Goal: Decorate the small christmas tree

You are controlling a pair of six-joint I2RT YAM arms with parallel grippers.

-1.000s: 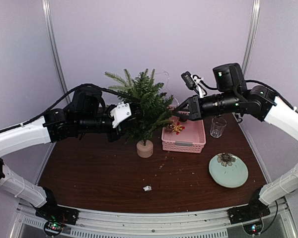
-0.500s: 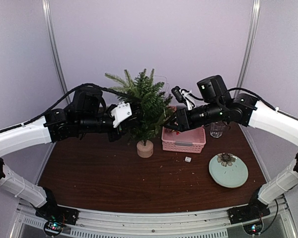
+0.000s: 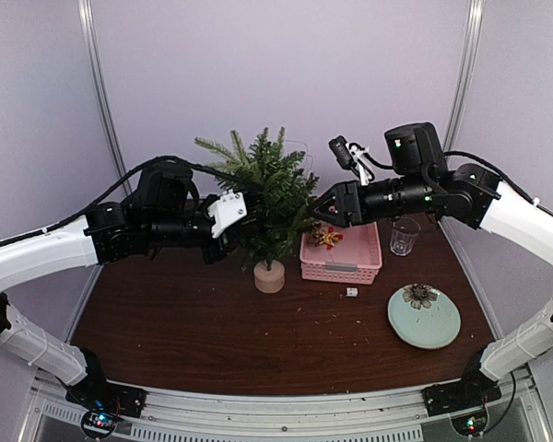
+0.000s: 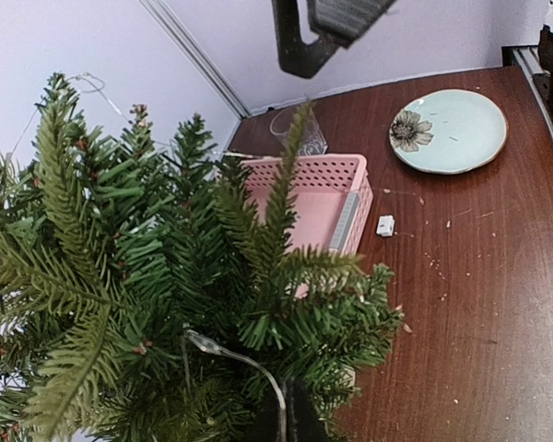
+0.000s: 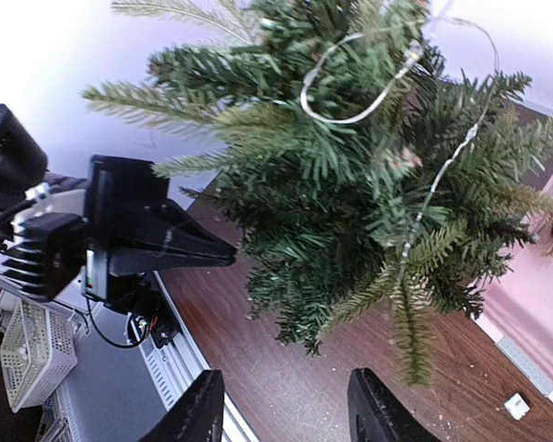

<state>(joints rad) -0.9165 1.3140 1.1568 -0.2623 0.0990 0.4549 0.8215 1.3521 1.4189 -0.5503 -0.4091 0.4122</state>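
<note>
The small christmas tree [image 3: 269, 193] stands on its wooden stump [image 3: 269, 276], left of the pink basket [image 3: 343, 267]. A thin clear light wire [image 5: 350, 112] loops over its branches. My left gripper [image 3: 247, 221] is pushed into the tree's left side; in the left wrist view it [image 4: 300, 410] is shut on that wire [image 4: 230, 354]. My right gripper [image 3: 321, 210] is at the tree's right side, above the basket; its jaws [image 5: 286, 414] are open and empty. A gold and red ornament [image 3: 325, 237] lies in the basket.
A pale green plate [image 3: 424, 318] with a flower print sits at the front right. A clear glass [image 3: 405, 236] stands behind it, right of the basket. A small white piece [image 3: 351, 292] lies on the brown table just in front of the basket.
My right gripper dipped down toward the tree's lower right side, then rose back. The small white piece shifted from the table's front middle to beside the basket. The left arm stayed put.
</note>
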